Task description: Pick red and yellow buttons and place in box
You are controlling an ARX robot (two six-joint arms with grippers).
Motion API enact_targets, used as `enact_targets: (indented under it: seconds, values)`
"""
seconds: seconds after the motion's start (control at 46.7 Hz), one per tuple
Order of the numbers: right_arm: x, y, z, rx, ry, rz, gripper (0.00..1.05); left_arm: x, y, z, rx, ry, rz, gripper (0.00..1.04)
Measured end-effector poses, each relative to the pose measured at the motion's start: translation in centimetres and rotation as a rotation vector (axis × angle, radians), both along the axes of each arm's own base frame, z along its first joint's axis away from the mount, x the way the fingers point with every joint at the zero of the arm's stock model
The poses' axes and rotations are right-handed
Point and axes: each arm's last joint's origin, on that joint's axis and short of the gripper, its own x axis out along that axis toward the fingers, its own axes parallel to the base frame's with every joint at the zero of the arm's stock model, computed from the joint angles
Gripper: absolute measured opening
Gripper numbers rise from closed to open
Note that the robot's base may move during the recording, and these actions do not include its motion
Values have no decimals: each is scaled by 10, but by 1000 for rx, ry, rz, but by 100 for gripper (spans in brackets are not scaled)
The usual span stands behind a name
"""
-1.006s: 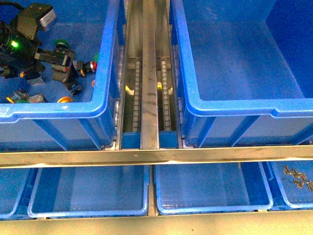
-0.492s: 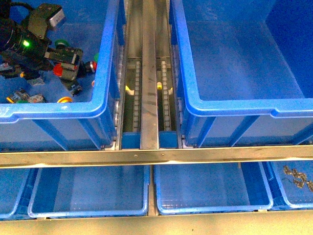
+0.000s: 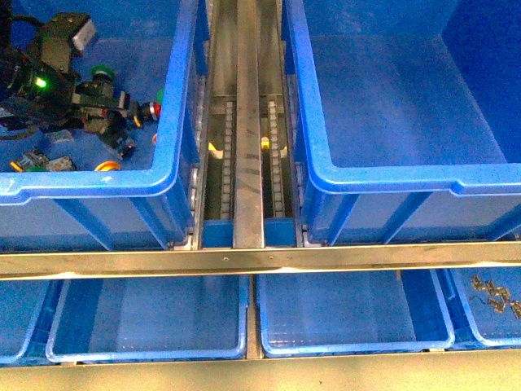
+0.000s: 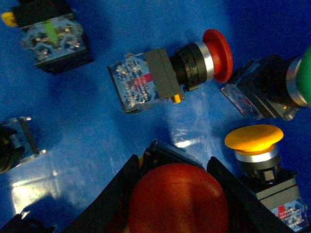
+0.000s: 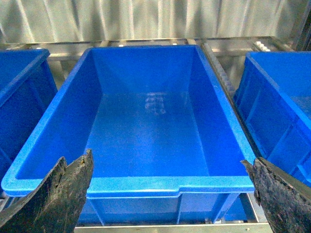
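- Reaching into the left bin [image 3: 89,181], the left gripper [image 4: 176,167] is clamped on a red button [image 4: 177,199]. The round red cap fills the gap between the two dark fingers [image 4: 114,196].
- Whether that button is off the bin floor, I cannot tell.
- A second red button [image 4: 170,77] lies on its side on the floor of the same bin, its cap near a green-capped switch [image 4: 296,82].
- A yellow button [image 4: 255,141] sits just beside one finger, untouched.
- The box [image 3: 391,175] stands on the other side of the roller track [image 3: 247,163], well apart from the buttons.
- The right gripper [image 5: 167,160] is out of the front view. Its wrist view shows the fingers spread wide, gripping nothing, facing the box's near rim.
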Motion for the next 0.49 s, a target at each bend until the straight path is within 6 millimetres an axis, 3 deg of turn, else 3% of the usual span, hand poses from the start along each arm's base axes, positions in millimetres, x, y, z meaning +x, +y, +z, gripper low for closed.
enact_targets:
  seconds: [0.342,0.492]
  values:
    - [0,0,0,0,0,0,99,-40,39,66,-203,-108,171,34]
    - [0,0,0,0,0,0,99,-59,50,83,-303,-107,235,34]
